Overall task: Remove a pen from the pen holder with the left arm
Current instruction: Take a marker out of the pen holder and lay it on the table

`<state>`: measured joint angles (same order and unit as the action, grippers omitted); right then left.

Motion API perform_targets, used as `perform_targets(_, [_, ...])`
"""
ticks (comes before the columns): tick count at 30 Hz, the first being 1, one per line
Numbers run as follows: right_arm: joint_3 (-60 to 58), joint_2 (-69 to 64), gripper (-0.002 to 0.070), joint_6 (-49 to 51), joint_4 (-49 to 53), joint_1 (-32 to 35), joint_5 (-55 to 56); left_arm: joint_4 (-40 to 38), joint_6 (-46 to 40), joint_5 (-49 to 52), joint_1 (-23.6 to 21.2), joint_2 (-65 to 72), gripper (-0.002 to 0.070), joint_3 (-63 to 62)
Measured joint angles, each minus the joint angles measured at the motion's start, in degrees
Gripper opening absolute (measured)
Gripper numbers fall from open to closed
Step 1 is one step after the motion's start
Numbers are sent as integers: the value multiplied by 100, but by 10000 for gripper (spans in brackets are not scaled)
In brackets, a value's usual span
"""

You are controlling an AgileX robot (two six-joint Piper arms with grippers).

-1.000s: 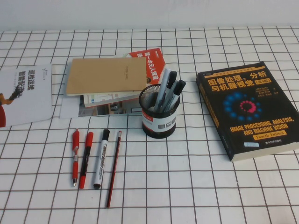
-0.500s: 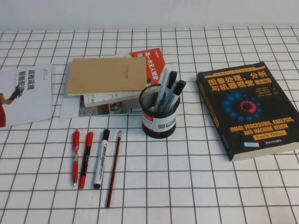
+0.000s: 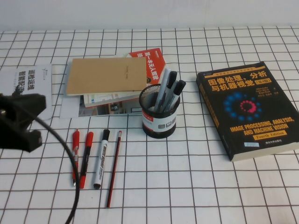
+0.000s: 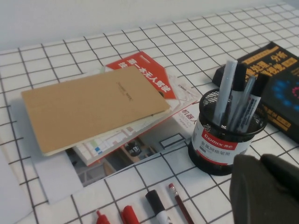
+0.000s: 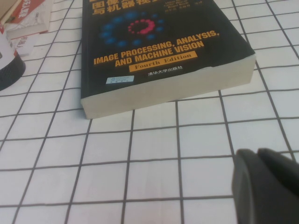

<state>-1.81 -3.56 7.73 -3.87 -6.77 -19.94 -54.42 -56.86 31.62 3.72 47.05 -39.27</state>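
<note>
A black mesh pen holder stands mid-table with several grey and black pens upright in it. My left arm reaches in from the left edge of the high view, well left of the holder. In the left wrist view, my left gripper is shut and empty, with its tip well short of the holder's base and not touching it. The right wrist view shows my right gripper shut over bare tablecloth, in front of the black book.
Two red pens, a white marker and a red pencil lie left of the holder. A brown notebook tops a book stack behind it. A thick black book lies to the right and a white booklet at far left.
My left arm has come into the high view from the left edge and now covers part of the white booklet. Nothing on the table has moved.
</note>
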Motion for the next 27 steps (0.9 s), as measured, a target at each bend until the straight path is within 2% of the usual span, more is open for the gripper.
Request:
perform_targets(5, [0,0,-16,0,0,0,0,-915,-1289,32,10,1113,-2,-407])
perform_targets(8, [0,0,-16,0,0,0,0,-1115,-1754,-74,198,1672,-2,-715])
perform_targets(15, [0,0,-16,0,0,0,0,-1207,-1967,-522,1034,3012,-2,-1654])
perform_targets(21, [0,0,-16,0,0,0,0,-1231,-2000,-652,1553,4224,0,-2525])
perform_targets(23, [0,0,-16,0,0,0,0,-1231,-2012,-652,1679,4640,20,-2810])
perform_targets(25, [0,0,-16,0,0,0,0,-1220,-2076,-652,1792,4983,68,-3091])
perform_targets(27, [0,0,-16,0,0,0,0,-1197,-2198,-641,1899,5315,158,-3372])
